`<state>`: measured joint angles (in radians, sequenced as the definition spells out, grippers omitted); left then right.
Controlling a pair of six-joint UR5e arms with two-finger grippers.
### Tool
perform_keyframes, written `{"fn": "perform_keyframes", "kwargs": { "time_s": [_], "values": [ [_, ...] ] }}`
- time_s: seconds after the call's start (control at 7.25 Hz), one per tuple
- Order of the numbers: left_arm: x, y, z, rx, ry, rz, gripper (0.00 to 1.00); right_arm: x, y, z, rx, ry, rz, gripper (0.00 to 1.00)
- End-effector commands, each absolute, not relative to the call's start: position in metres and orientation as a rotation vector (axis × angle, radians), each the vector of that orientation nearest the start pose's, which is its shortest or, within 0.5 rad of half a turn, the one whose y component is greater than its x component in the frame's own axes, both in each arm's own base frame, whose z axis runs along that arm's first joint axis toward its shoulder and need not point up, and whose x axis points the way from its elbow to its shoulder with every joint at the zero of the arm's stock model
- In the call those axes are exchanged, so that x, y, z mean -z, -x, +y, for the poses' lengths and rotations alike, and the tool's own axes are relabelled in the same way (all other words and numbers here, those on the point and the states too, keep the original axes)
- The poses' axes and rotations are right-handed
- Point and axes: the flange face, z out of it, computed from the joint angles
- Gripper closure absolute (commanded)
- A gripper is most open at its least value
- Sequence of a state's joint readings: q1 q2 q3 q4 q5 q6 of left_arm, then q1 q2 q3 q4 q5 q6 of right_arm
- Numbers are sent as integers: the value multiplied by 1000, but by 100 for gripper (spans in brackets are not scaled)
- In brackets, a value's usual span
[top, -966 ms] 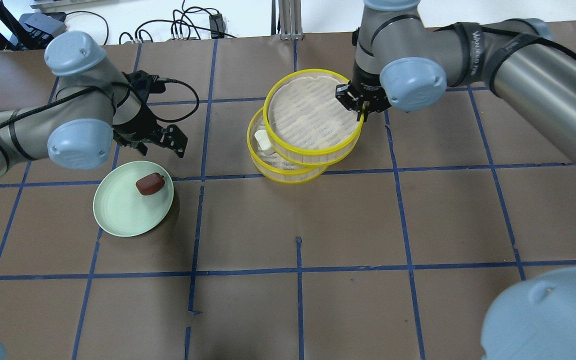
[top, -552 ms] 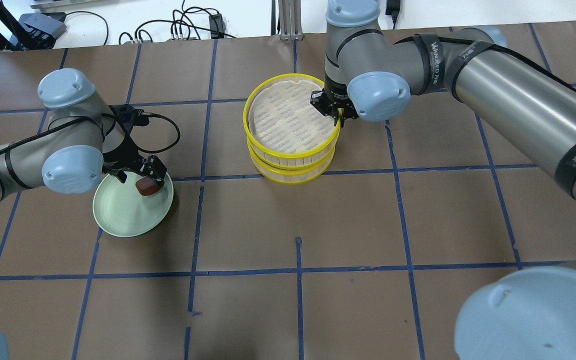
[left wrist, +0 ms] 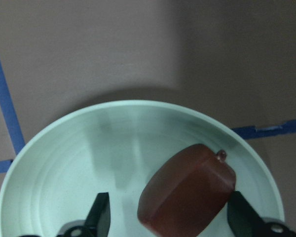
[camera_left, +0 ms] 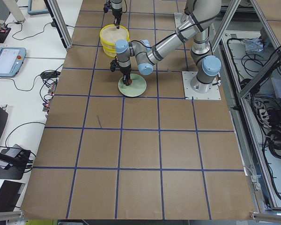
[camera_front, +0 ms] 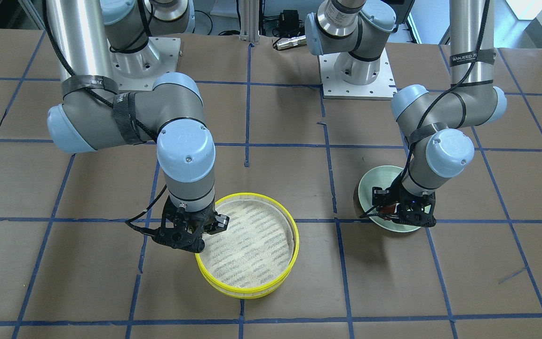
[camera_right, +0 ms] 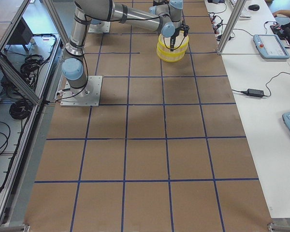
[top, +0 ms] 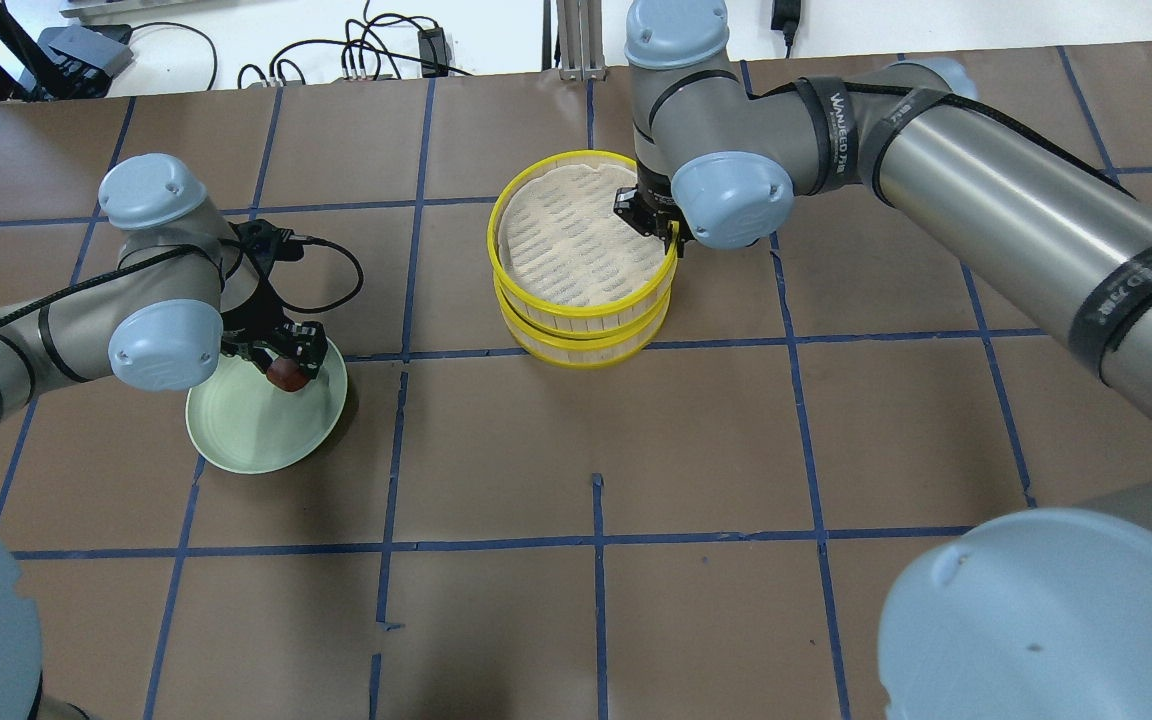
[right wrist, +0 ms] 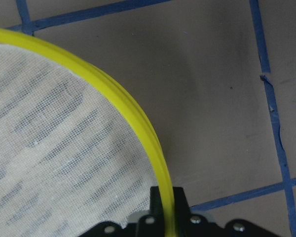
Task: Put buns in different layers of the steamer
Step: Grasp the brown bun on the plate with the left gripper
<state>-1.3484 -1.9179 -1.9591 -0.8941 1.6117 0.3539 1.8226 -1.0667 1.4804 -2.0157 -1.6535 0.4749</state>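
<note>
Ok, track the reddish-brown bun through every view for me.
Front-facing: reddish-brown bun right of centre.
Overhead: bun at left, mid-height.
Exterior left: bun tiny, top centre.
Exterior right: not visible.
Left wrist: bun large, bottom right.
Right wrist: not in it.
Shared landmark: the pale green plate under it.

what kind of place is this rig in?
Looks like a robotics lab work cell: arm base plates bolted to a table gridded with blue tape, aluminium frame posts around it, and a teach pendant beside it.
</note>
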Motion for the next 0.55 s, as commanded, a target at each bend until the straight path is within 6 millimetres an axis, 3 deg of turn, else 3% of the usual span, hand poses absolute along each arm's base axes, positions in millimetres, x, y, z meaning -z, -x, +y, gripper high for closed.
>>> {"fn": "perform_keyframes", "kwargs": {
  "time_s": [0.0,0.14,0.41],
  "values": [
    [-211,10,-549,-40,-165,3109,80,-278,-288,-614,84,-348,3190,93],
    [-238,12,-555,25,-119,3100,81,-274,-289,-612,58,-345,3196,93],
    [-288,23,-537,57,-134,3096,81,-277,-302,-603,62,-331,3199,93]
  ]
}}
